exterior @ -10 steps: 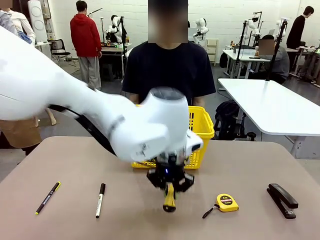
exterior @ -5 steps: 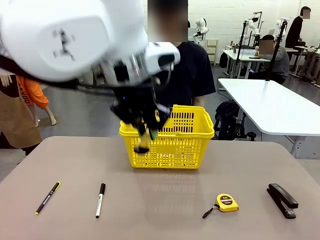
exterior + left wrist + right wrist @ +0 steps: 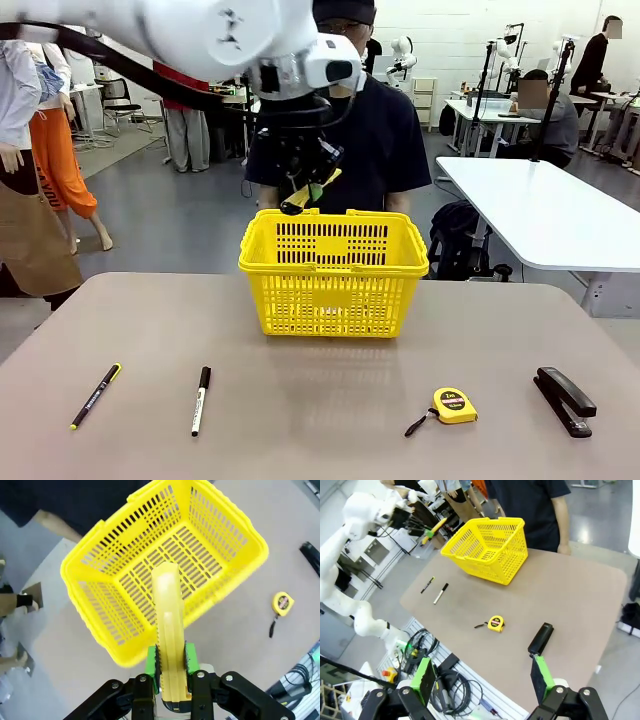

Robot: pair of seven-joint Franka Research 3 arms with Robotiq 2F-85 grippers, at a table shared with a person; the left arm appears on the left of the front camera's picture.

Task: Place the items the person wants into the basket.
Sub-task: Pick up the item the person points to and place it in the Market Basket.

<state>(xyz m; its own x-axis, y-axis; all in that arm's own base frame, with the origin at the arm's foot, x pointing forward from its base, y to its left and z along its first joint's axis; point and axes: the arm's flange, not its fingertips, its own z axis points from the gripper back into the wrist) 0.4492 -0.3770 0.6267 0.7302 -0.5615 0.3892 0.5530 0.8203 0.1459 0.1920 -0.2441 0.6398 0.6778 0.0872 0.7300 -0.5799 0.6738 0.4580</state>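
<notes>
- Pinching knife [image 3: 167, 605] in left gripper [image 3: 170, 662], long axis slanted, free end down toward basket [image 3: 335, 300].
- Spread jaws on right gripper [image 3: 482, 676].
- One tape [image 3: 453, 404], one stapler [image 3: 566, 400], two pens [image 3: 96, 396] [image 3: 201, 400].

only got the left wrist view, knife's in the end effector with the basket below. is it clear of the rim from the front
observer: yes, the front view shows the left end effector holding the utility knife tilted, just above the basket at its far rim, in front of the person.
operator: right arm in the way
observer: no, the right end effector is open and empty, high off the table on the robot's side.
operator: anything lying there i'm missing
observer: left of the basket, a yellow-tipped pen and a white-barrelled pen.
</notes>
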